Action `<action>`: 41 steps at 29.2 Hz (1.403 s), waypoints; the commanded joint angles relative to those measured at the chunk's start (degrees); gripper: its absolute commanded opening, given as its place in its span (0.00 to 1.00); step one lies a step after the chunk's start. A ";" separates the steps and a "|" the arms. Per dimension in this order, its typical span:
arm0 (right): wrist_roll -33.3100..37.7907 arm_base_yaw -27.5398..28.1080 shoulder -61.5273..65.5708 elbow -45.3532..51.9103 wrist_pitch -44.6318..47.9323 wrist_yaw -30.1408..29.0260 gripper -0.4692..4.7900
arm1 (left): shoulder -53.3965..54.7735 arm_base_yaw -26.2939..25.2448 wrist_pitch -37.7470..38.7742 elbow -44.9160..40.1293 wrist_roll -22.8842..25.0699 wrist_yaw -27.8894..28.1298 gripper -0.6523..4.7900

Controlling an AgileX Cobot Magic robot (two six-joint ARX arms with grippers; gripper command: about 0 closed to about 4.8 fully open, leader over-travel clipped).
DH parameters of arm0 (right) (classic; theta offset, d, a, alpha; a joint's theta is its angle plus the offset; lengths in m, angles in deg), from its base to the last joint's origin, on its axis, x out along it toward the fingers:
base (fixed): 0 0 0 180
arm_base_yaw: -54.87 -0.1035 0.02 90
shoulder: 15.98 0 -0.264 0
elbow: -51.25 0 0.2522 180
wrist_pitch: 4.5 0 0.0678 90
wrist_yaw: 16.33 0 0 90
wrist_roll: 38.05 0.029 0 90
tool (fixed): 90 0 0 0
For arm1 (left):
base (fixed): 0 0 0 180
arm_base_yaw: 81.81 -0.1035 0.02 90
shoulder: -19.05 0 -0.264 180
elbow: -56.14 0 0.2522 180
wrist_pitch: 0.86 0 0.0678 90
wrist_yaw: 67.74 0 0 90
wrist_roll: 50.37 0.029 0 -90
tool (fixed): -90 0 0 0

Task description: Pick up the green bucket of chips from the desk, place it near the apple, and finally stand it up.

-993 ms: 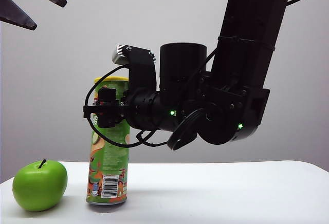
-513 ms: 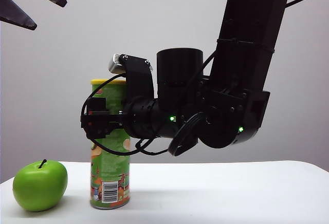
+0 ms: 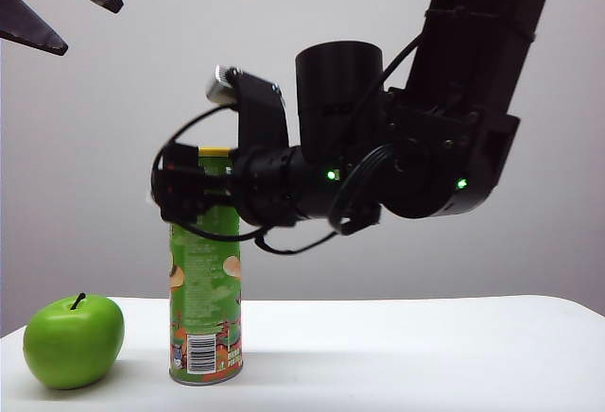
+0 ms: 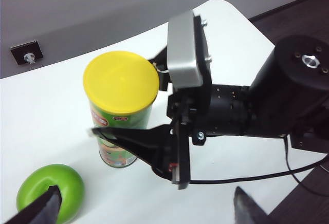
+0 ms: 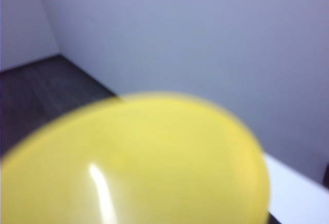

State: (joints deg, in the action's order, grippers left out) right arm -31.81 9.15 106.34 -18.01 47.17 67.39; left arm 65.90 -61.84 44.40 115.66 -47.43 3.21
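One can, one apple, two end effectors on your desk [image 3: 425, 346].

You have a single green can [image 3: 205, 308] standing upright on the desk, yellow lid [image 4: 121, 82] on top, just beside the one apple [image 3: 73, 341] but not touching it. Your right end effector [image 3: 180, 195] sits level at the can's upper end, jaws spread wide on either side of it and gripping nothing. Your left end effector [image 4: 146, 208] hangs high above, fingers wide apart and empty, well clear of the can.
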 commanded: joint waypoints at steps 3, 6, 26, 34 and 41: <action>4.33 0.04 -1.46 2.40 -3.13 -3.28 1.00 | -0.17 -0.02 -0.72 0.09 -0.17 -0.13 0.91; 5.66 0.07 -2.10 3.32 -4.76 -3.28 1.00 | -0.17 -0.02 -0.70 0.09 -0.17 -0.13 0.91; 10.80 0.70 -14.88 7.04 -34.40 -9.42 1.00 | -0.20 0.00 -0.28 0.11 -0.17 -0.26 0.91; 10.51 1.84 -30.40 9.18 -52.59 -9.09 1.00 | -1.44 0.00 3.72 0.11 0.74 6.75 0.91; 3.45 3.50 -41.94 9.20 -61.02 -6.91 0.37 | -7.48 -0.02 5.99 0.09 1.44 9.70 0.89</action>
State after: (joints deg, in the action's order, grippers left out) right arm -26.07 12.43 66.08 -8.75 -12.78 59.37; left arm 59.76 -61.84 50.70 115.64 -46.10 11.52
